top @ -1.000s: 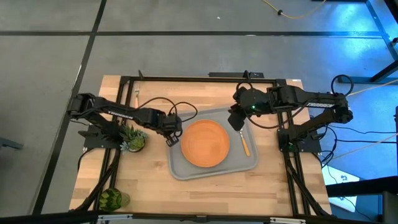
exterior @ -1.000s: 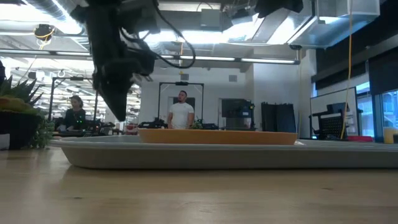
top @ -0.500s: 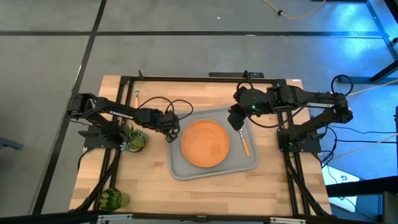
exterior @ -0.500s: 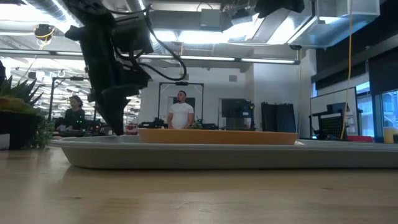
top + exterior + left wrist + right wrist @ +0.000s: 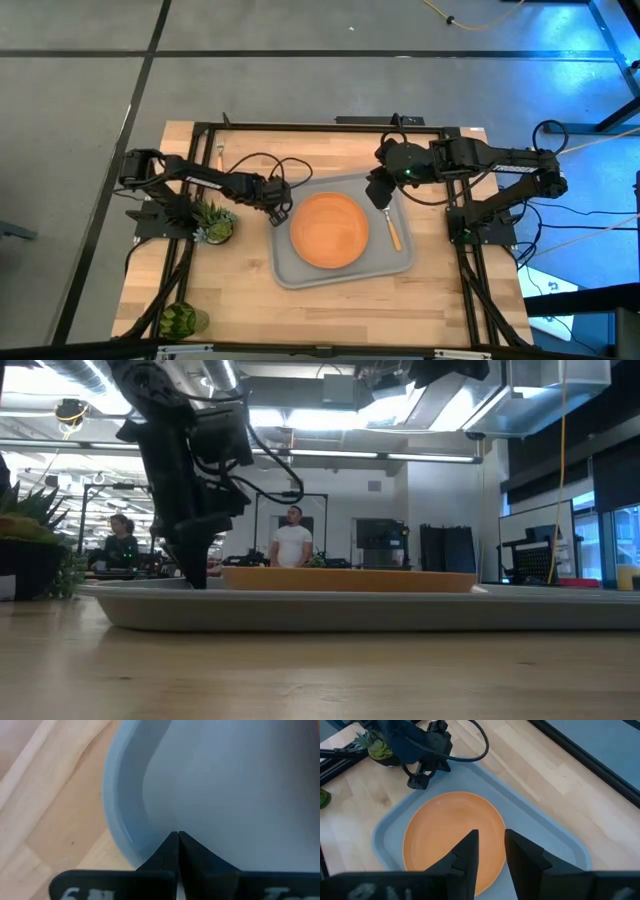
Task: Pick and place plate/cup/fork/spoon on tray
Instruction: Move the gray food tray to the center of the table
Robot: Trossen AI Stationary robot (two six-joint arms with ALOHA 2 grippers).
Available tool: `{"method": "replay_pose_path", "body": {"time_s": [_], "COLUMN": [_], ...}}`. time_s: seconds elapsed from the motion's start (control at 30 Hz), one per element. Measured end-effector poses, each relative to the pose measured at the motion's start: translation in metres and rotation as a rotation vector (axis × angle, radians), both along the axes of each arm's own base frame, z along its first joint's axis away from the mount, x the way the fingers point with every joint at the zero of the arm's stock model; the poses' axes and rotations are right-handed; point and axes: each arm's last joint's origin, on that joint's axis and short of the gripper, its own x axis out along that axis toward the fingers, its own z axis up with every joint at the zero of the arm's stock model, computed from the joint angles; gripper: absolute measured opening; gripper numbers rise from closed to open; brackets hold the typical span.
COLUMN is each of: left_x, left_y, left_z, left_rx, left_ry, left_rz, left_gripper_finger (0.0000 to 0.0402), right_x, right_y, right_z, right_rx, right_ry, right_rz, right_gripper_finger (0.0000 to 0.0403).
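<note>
Left claw (image 5: 177, 836) pinched shut, tips down at tray (image 5: 125, 815) corner.

Plate (image 5: 330, 230) sitting in the middle of the tray (image 5: 290, 270), with one utensil (image 5: 393, 231) lying on the tray just right of it. Left gripper (image 5: 279, 214) down at the tray's left rim beside the plate, right gripper (image 5: 379, 194) over the tray's far right corner. Potted plant (image 5: 212, 222) off to the left of the tray, cup (image 5: 180, 321) at the table's near left corner, and another utensil (image 5: 220, 155) on the table at far left.
</note>
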Motion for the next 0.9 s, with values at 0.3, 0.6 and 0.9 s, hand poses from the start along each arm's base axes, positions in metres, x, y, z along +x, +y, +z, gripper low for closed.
{"method": "replay_pose_path", "body": {"time_s": [0.3, 0.6, 0.9], "left_x": [-0.003, -0.007, -0.004], "left_y": [0.012, 0.028, 0.044], "left_z": [0.001, 0.002, 0.005], "left_rx": [0.065, 0.146, 0.214], "left_ry": [0.032, 0.081, 0.050], "left_rz": [0.007, -0.016, -0.031], "left_gripper_finger": [0.0000, 0.0000, 0.0000], "right_x": [0.000, 0.000, 0.000], "right_y": [0.000, 0.000, 0.000], "right_z": [0.000, 0.000, 0.000], "right_rx": [0.000, -0.001, -0.001], "right_ry": [0.000, -0.001, -0.001], "right_rz": [0.000, 0.000, 0.000], "right_gripper_finger": [0.0099, 0.0099, 0.0099]}}
